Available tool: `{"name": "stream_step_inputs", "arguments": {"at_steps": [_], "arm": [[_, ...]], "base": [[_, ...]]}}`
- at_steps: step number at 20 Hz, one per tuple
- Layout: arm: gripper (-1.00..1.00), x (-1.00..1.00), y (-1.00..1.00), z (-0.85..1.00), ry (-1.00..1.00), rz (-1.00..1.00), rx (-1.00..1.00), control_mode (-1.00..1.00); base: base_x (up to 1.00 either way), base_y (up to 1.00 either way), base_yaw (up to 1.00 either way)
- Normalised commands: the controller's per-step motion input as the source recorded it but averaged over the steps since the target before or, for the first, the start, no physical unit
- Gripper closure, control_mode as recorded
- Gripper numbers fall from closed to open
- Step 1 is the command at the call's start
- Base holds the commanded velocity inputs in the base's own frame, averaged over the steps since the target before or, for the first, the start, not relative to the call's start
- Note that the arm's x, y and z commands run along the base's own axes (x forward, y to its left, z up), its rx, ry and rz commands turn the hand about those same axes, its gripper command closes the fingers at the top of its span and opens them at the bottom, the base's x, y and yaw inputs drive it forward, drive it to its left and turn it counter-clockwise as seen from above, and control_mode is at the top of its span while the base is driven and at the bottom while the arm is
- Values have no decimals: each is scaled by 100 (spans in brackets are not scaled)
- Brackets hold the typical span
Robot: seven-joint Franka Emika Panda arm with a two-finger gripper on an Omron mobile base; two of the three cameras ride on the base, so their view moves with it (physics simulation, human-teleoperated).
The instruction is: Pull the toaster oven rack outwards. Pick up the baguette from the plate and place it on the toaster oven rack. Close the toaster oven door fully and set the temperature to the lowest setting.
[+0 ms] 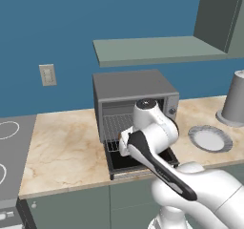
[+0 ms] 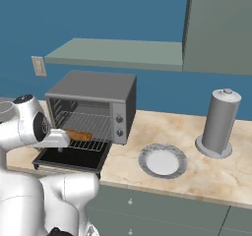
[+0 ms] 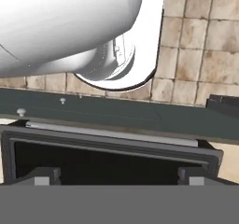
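Over the lowered toaster oven door (image 3: 112, 160), the pincer (image 3: 119, 175) hangs wide and empty, seemingly poised to lift it shut, while the baguette (image 2: 79, 135) lies on the pulled-out toaster oven rack (image 2: 91, 132), the plate (image 2: 163, 161) bare on the desk (image 2: 206, 176).

Both base cams sit behind the arm, looking fwd and down at the toaster oven (image 1: 135, 104), one from its left, other from its right; both share oven and tabletop (image 1: 66, 147). Hand cam hovers close above the toaster oven door (image 3: 112, 157).
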Motion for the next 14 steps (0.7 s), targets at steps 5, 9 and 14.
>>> {"name": "stream_step_inputs", "arguments": {"at_steps": [5, 9, 14], "arm": [[-100, 14, 0, -27, 0, 4, -3, -100], [-100, 26, -1, -24, 0, 2, 0, -100], [-100, 32, -5, -23, 0, 1, 0, -100]], "base": [[0, 0, 0], [0, 0, 0], [0, 0, 0]]}}
